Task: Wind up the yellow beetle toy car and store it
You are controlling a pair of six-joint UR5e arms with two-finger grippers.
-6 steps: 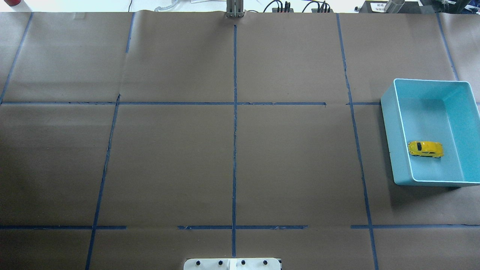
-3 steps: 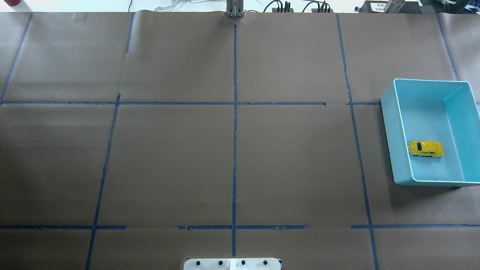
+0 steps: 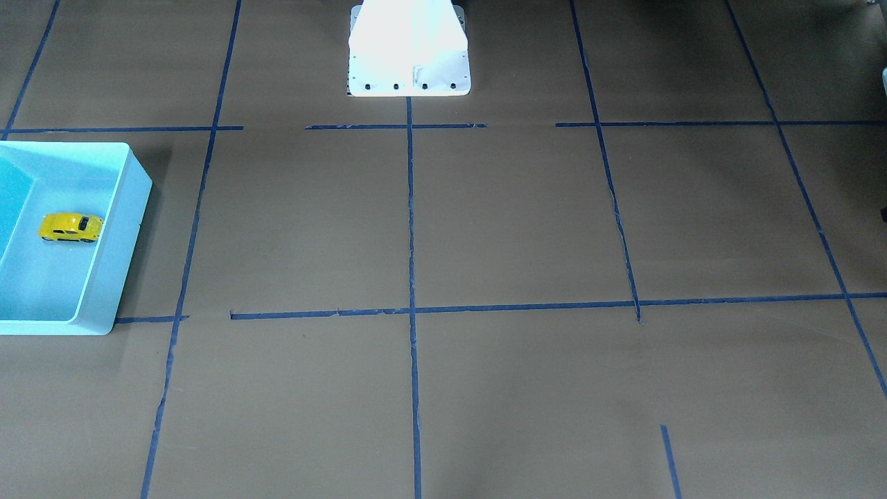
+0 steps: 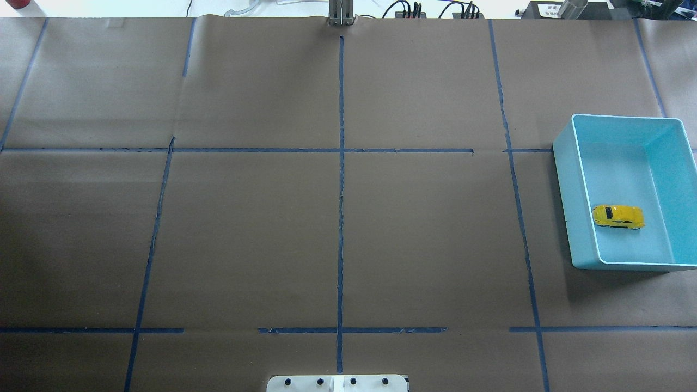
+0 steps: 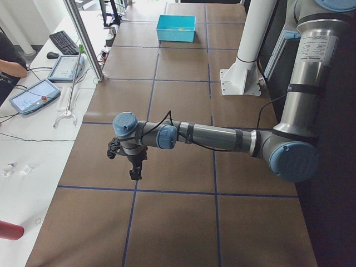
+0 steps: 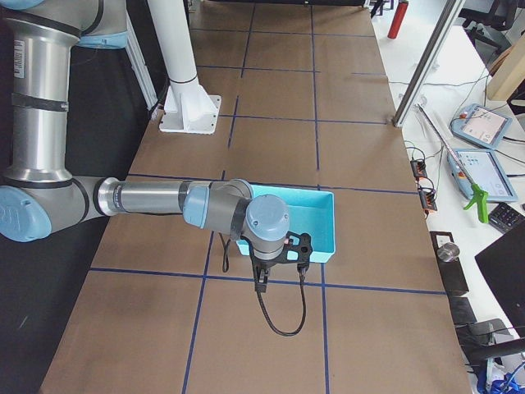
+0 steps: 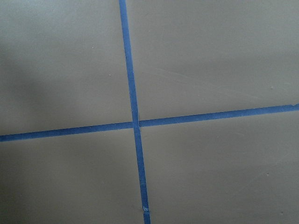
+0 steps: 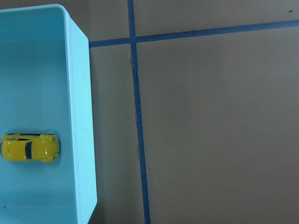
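Observation:
The yellow beetle toy car (image 4: 618, 216) stands on its wheels inside the light blue bin (image 4: 570, 179) at the table's right side. It also shows in the front-facing view (image 3: 71, 227) and in the right wrist view (image 8: 30, 148), near the bin's wall (image 8: 80, 116). My right gripper (image 6: 262, 286) hangs above the table just beside the bin (image 6: 324, 223), outside it. My left gripper (image 5: 135, 170) hangs above the far left of the table. Both show only in the side views, so I cannot tell if they are open or shut.
Brown paper with blue tape lines (image 4: 341, 190) covers the table. The white robot base (image 3: 409, 48) stands at the near middle edge. Tablets and a keyboard (image 5: 62, 41) lie on the white side bench beyond the table.

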